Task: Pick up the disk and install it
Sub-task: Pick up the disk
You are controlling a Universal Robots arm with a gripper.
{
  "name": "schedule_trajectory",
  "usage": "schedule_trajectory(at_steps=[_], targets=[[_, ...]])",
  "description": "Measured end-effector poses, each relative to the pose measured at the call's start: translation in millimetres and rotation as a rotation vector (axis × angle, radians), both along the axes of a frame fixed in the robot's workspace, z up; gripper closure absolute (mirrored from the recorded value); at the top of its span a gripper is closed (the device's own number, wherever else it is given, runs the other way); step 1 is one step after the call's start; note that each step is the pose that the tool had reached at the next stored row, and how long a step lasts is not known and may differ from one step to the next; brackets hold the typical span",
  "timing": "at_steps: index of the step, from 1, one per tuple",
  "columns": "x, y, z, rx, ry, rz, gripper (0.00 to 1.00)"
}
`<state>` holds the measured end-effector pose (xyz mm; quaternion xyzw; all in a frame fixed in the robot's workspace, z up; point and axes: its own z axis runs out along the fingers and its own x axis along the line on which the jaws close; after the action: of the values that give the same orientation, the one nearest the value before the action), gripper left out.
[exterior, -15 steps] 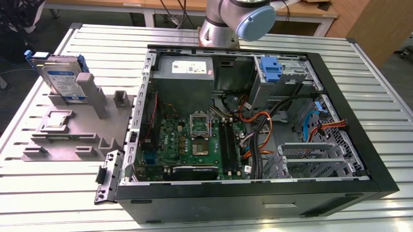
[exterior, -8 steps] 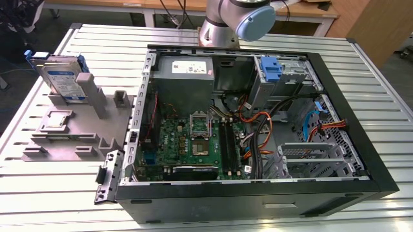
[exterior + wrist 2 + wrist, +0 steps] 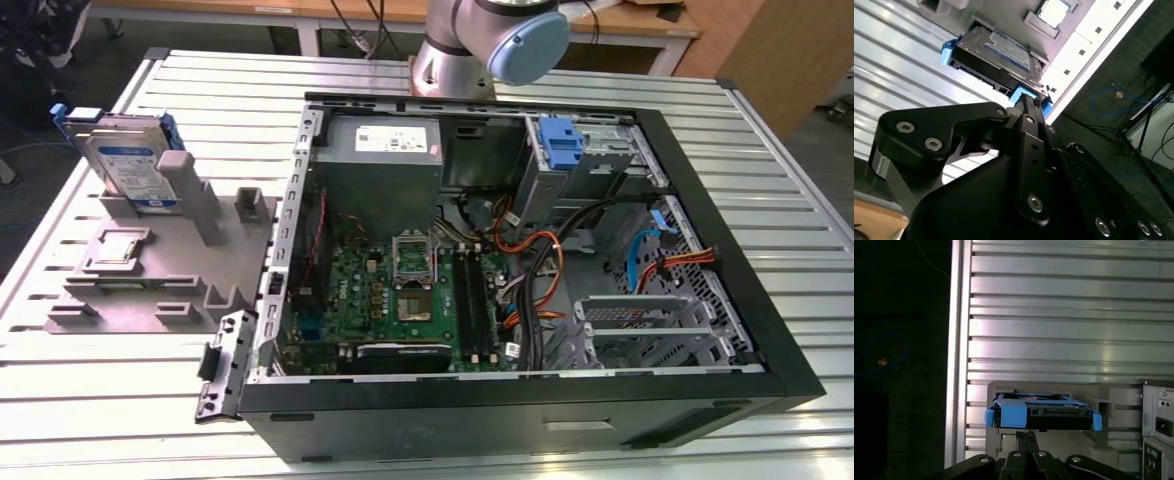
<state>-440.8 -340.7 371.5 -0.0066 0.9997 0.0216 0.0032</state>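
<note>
grey plastic fixture [image 3: 174, 290] sits on the slatted metal table [image 3: 80, 400] at the exterior view's left, holding the disk [image 3: 127, 160] upright on its edge in a slot, with a tall grey post [image 3: 194, 195] just beside it and a small square chip [image 3: 118, 247] lying flat nearby. further right stands the open computer case [image 3: 534, 405], with its motherboard [image 3: 400, 295], a blue bracket [image 3: 561, 140] and orange cables [image 3: 550, 265] inside, and the arm [image 3: 487, 40] behind it. in both wrist views the gripper [image 3: 1026, 435] points at the disk's blue-railed edge without touching it, jaws clenched together on nothing
</note>
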Motion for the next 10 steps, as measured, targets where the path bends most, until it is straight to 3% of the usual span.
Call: schedule_trajectory(at_steps=[10], targets=[[0.0, 0.0, -0.4, -0.0002, 0.0000, 0.181, 0.90]])
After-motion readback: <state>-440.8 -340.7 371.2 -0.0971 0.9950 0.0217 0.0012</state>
